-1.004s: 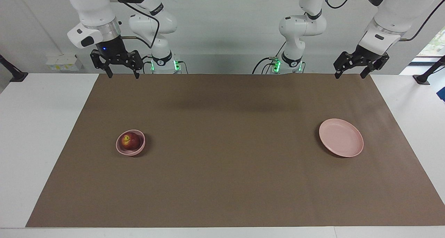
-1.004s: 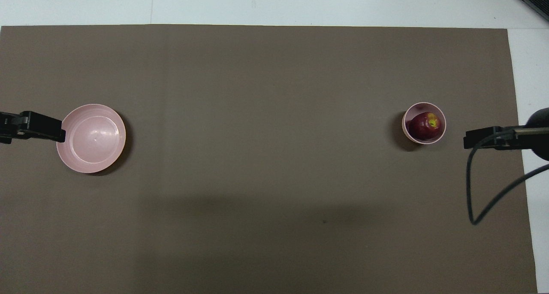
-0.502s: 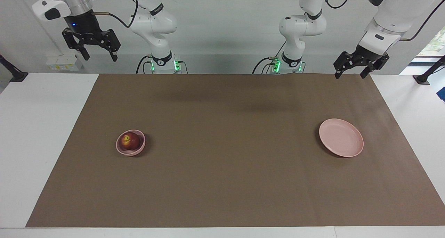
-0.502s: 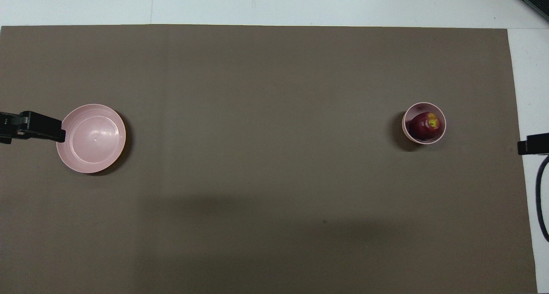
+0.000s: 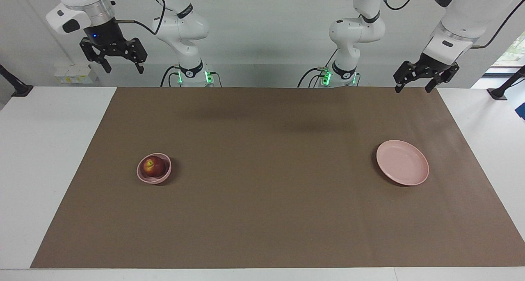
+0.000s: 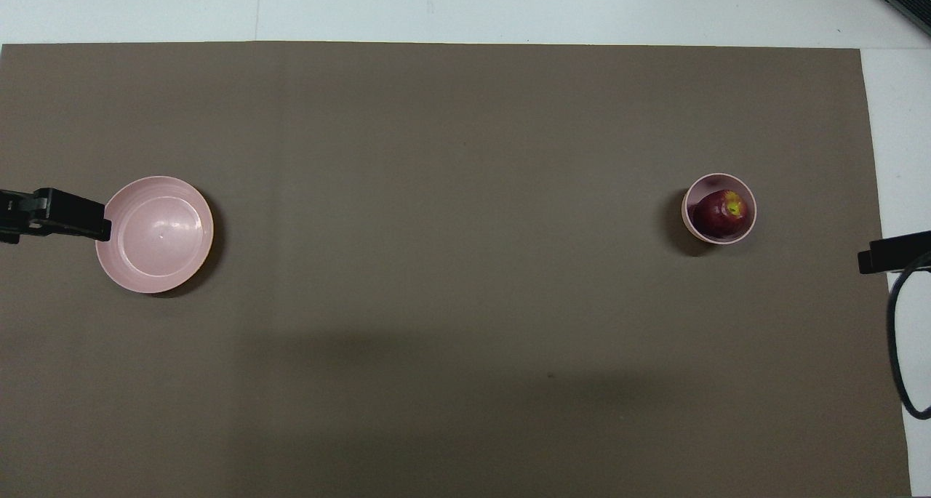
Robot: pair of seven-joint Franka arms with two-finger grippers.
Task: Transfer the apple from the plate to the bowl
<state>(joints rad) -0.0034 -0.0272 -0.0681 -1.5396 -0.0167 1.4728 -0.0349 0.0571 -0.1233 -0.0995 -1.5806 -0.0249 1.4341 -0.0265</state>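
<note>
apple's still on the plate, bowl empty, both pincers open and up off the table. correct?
Not quite. The apple sits in the bowl, and the plate is the empty one, as the facing view shows. The rest stands: the left pincer and right pincer are open and raised.

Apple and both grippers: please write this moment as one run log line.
apple: in bowl | plate: bare | left gripper: open, raised, waits | right gripper: open, raised | task: looks done
</note>
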